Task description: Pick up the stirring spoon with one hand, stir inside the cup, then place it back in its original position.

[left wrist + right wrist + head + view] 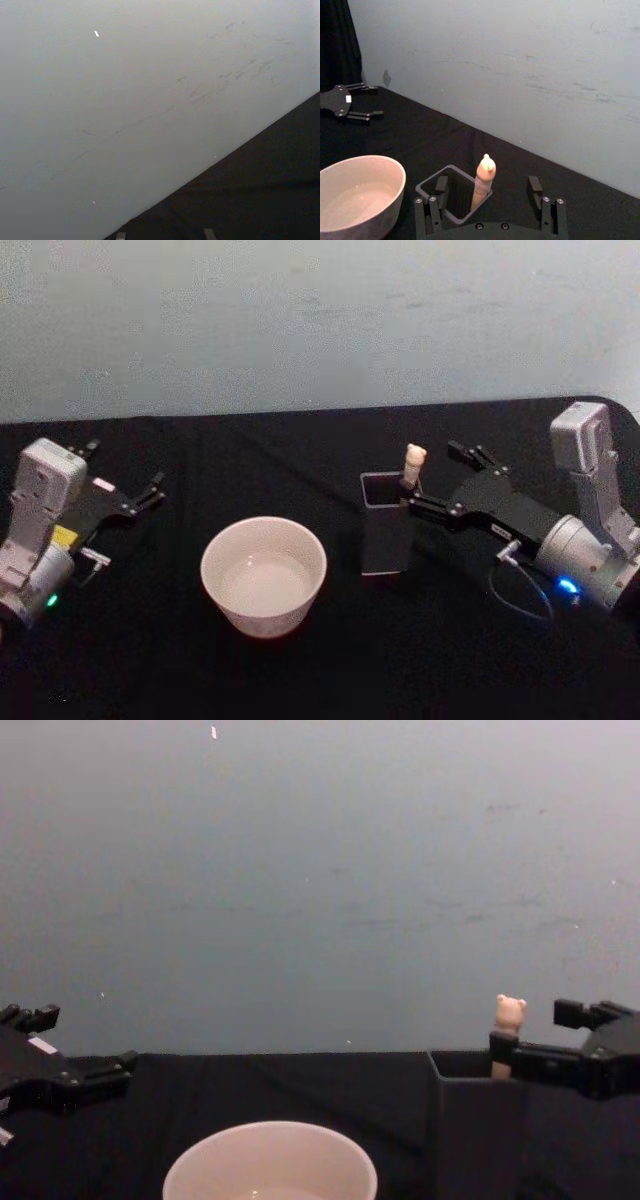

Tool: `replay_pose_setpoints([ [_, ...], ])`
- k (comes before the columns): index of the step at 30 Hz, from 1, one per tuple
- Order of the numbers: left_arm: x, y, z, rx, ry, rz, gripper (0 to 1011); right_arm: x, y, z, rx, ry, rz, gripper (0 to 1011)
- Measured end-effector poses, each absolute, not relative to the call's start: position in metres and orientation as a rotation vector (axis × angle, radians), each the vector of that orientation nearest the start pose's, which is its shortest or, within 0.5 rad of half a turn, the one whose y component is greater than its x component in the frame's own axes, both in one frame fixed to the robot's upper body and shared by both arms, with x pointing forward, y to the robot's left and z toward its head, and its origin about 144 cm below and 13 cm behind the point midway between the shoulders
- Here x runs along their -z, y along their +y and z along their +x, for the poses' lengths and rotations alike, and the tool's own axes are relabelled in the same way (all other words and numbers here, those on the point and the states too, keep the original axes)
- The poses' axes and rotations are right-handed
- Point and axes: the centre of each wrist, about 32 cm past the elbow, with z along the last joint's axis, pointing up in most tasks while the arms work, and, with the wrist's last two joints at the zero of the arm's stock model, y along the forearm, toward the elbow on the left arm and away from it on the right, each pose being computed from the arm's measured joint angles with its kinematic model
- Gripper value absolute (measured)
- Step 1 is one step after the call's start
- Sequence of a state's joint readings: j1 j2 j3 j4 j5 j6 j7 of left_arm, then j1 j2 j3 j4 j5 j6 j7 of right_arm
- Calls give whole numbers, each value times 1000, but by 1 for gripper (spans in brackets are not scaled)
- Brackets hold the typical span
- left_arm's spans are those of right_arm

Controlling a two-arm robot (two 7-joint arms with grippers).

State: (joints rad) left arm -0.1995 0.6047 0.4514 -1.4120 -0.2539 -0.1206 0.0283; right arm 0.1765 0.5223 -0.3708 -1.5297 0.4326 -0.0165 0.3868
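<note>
Black table (300, 450): cup (265, 623) centre, holder (385, 540) just right of it. Left tool (125, 465) parked far left, spread. Right tool (432, 474) spread either side of the stirring spoon (413, 462), which stands upright in the holder. Pre-grasp; next: pinch handle, lift straight up.

Cannot see neck or bowl of the stirring spoon (413, 460), sunk in the holder (385, 535), centre right. Cut off at the chest view's lower edge: cup (270, 1160).
</note>
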Motion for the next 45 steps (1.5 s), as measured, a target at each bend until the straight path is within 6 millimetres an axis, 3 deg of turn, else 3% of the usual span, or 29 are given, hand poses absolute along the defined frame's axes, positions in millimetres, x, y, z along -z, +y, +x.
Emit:
replay_pose_setpoints([
  [17,-1140,310,489,-1248,-285,304,1001,-1170,-271,509,864,-30,-114,1000],
  [45,-1140,310,489,-1248,-285,304,1001,-1170,-271,513,861,-20,-113,998],
])
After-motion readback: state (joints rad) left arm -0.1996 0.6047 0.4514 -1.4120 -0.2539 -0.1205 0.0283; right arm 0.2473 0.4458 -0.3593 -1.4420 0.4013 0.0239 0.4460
